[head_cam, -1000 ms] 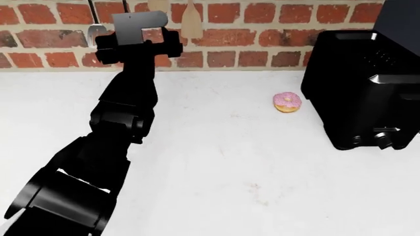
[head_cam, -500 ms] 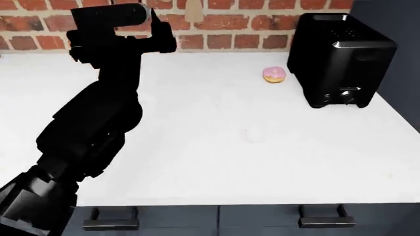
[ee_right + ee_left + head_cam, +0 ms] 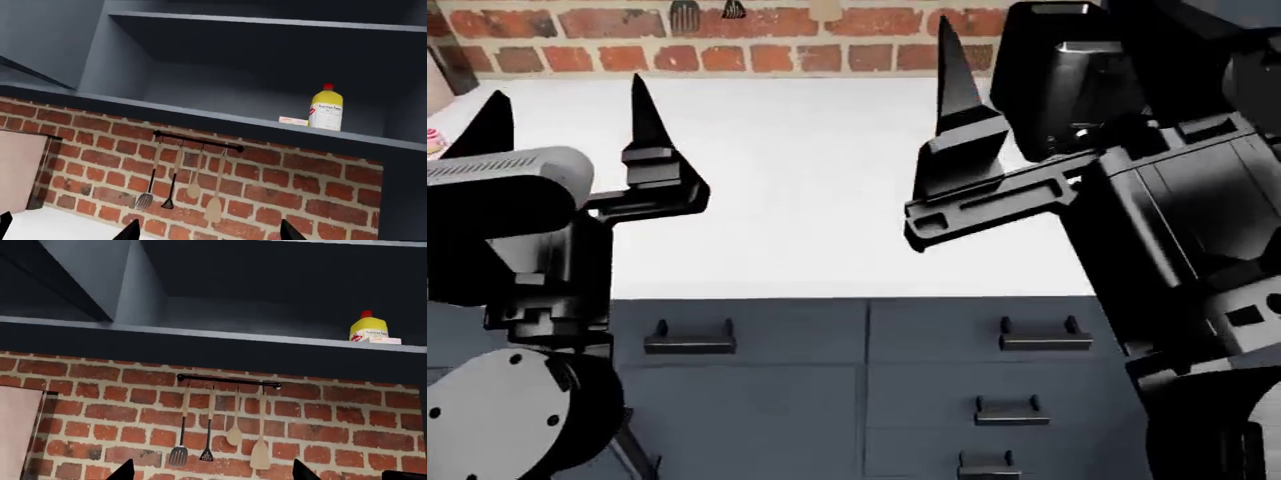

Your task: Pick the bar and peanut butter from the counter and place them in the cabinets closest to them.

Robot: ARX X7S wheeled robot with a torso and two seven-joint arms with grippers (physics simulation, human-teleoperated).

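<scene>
A small flat pale-pink packet (image 3: pixel 293 120), which looks like the bar, lies on the open upper cabinet's shelf (image 3: pixel 200 116) next to a yellow bottle (image 3: pixel 325 108). It also shows in the left wrist view (image 3: pixel 381 340). The peanut butter is out of view. The white counter (image 3: pixel 814 180) lies below both grippers. My left gripper (image 3: pixel 567 115) is open and empty, with its fingers pointing up. In the left wrist view, the left gripper (image 3: pixel 213 472) faces the brick wall. My right gripper (image 3: pixel 1021 70) is also open and empty, and in its own view the right gripper (image 3: pixel 211 231) faces the same wall.
A black toaster (image 3: pixel 1068 70) stands on the counter behind my right gripper. Utensils hang on a rail (image 3: pixel 227 382) on the brick wall. A beige appliance (image 3: pixel 20 170) stands at the left. Dark drawers with handles (image 3: pixel 827 360) run under the counter. A small pink thing (image 3: pixel 433 138) shows at the left edge.
The head view has pulled back and tilted down to the counter's front edge and drawers. The left arm has drawn back from the wall. The right arm has come into view. The donut is gone from view.
</scene>
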